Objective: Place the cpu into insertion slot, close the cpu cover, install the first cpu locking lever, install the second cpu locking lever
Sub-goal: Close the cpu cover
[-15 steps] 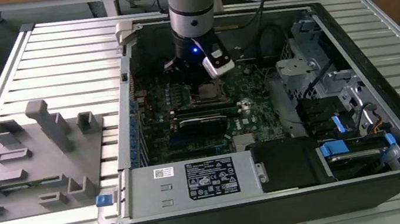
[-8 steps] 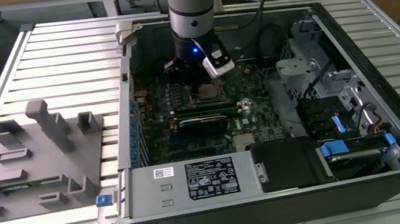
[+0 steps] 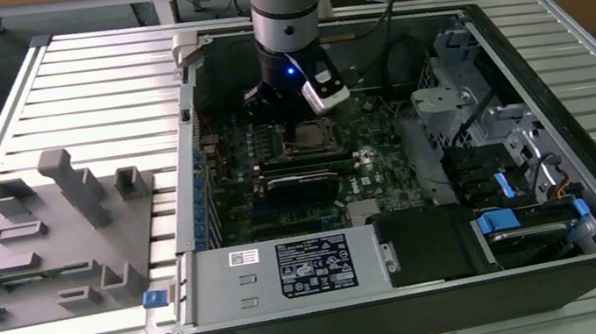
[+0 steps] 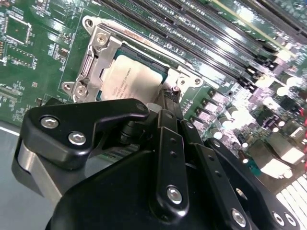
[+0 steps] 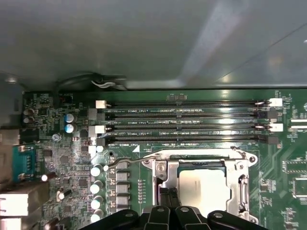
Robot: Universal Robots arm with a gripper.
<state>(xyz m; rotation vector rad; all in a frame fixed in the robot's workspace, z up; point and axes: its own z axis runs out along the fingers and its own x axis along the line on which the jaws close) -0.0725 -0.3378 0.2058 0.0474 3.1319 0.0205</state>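
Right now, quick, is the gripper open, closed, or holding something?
Gripper: shut, fingers together with nothing between them, tips close to the edge of the cpu cover.

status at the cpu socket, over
Black gripper low beside thin silvery metal frame cover. Cover down over dull silver square cpu. Thin wire lever juts alongside; nothing lying on top.

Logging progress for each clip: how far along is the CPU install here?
Done: the cpu sits in the insertion slot, and the cpu cover lies closed over its edges. In hand: the gripper, shut, is down at the socket's edge beside the cover. Left: the locking levers; one wire lever juts sideways past the socket, and I cannot tell whether either is latched.
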